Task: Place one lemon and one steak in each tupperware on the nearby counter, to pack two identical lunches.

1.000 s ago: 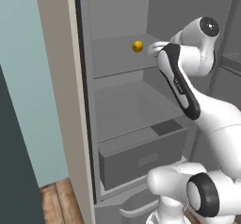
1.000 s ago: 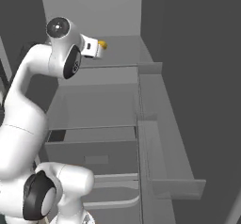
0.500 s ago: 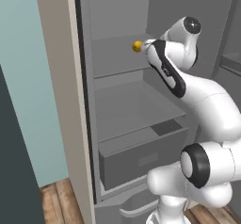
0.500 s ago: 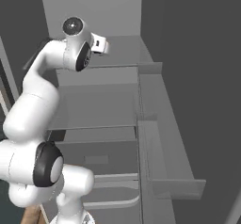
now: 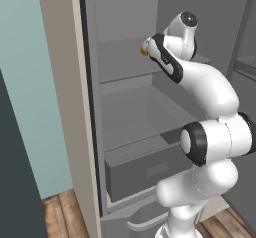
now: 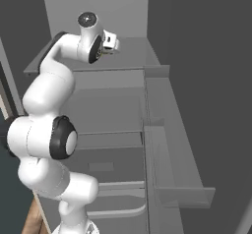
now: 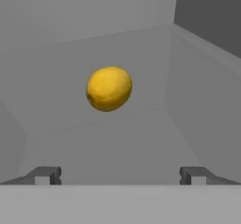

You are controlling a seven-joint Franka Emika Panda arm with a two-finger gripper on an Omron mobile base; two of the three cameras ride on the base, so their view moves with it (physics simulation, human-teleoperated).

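Note:
A bright yellow lemon [image 7: 108, 88] lies on the upper grey shelf [image 5: 120, 67] of the open fridge. In the hand view it sits a little ahead of my gripper [image 7: 120, 176], centred between the two widely spread fingertips [image 7: 44, 175], which touch nothing. From the left base view the lemon [image 5: 143, 51] peeks out just left of the hand, with the gripper [image 5: 148, 47] right beside it at shelf height. In the right base view the hand [image 6: 109, 42] reaches over that same shelf. The steak, the tupperware and the counter are out of view.
Below the upper shelf are a second shelf [image 5: 140, 117] and a pulled-out grey drawer [image 5: 145, 169]. The fridge door with its bin [image 6: 177, 179] stands open on the right. A beige side panel [image 5: 65, 107] borders the fridge on the left.
The arm has swung up and reached into the fridge, bringing the hand from the right of the lemon to right beside it. The jaws have stayed wide apart.

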